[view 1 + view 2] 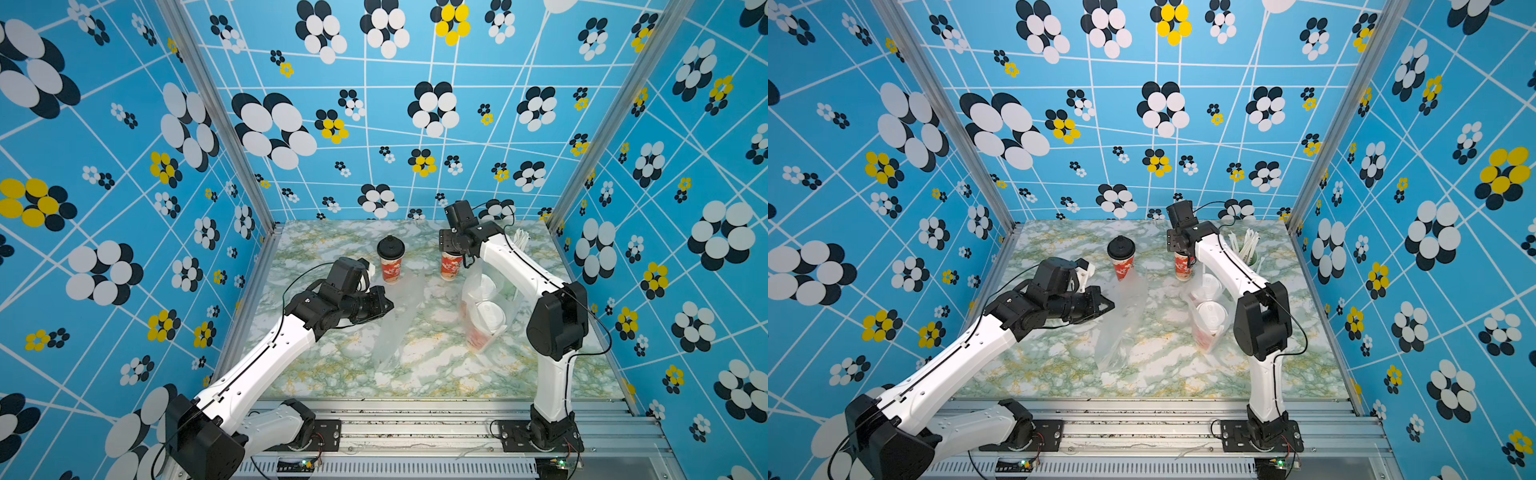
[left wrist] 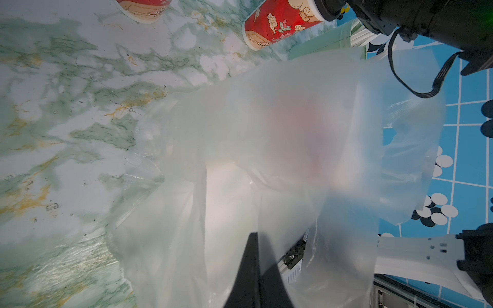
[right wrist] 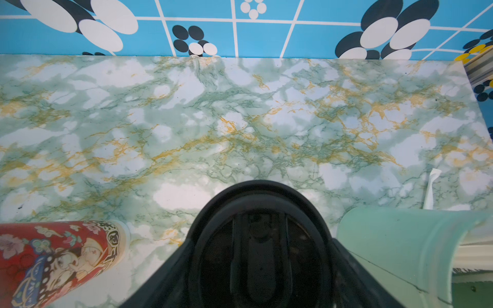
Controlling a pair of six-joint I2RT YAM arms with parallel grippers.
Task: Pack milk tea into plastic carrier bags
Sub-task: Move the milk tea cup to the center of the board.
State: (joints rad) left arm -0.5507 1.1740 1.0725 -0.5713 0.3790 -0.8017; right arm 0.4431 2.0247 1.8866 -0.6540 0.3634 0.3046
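- Milk tea cup [image 1: 390, 266] is standing on the bench [image 1: 436, 374].
- Left end effector [image 1: 388, 306] is pinching empty carrier bag [image 1: 392, 332].
- Right end effector [image 1: 452, 250] is straddling second cup [image 1: 451, 267]; grip unclear.

Blue walls [image 1: 478, 75] patterned with white lines and black, white and yellow flowers enclose a green-and-gold marbled table [image 1: 332, 374]; aluminium posts [image 1: 217, 112] stand in the back corners.
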